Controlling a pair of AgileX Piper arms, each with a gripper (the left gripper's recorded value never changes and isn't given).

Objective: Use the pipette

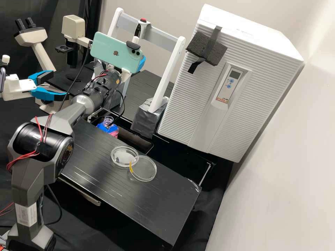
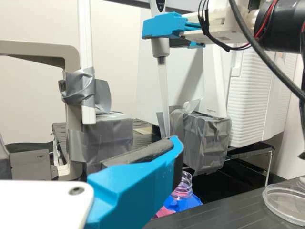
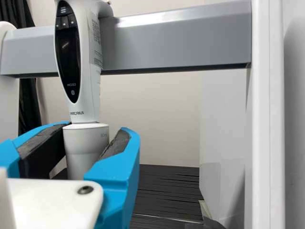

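At far left the left gripper (image 1: 56, 83) hangs above the black bench with its two bright blue, wedge-shaped fingers spread and nothing between them. Right of it, a mint-green phone (image 1: 117, 52) with a glossy, round-cornered back sits on the right arm's wrist. The right gripper (image 3: 90, 131) is closed on the pipette (image 3: 78, 71), dark matte pads pressing its smooth white cylindrical barrel. The pipette stands upright before the stand's flat grey crossbar (image 3: 181, 40), a black oval panel on its face. In the left wrist view its slim translucent tip (image 2: 163, 95) runs straight down, the end hidden behind that arm's own finger (image 2: 138, 183), close to a small clear bottle (image 2: 183, 188) of pink liquid. The stand's foot (image 1: 148, 116) is wrapped in wrinkled grey tape. Two round, clear shallow dishes (image 1: 124, 156) overlap on a black ribbed tray (image 1: 139, 202). At right is a white box (image 1: 244, 104) with finely ribbed walls.
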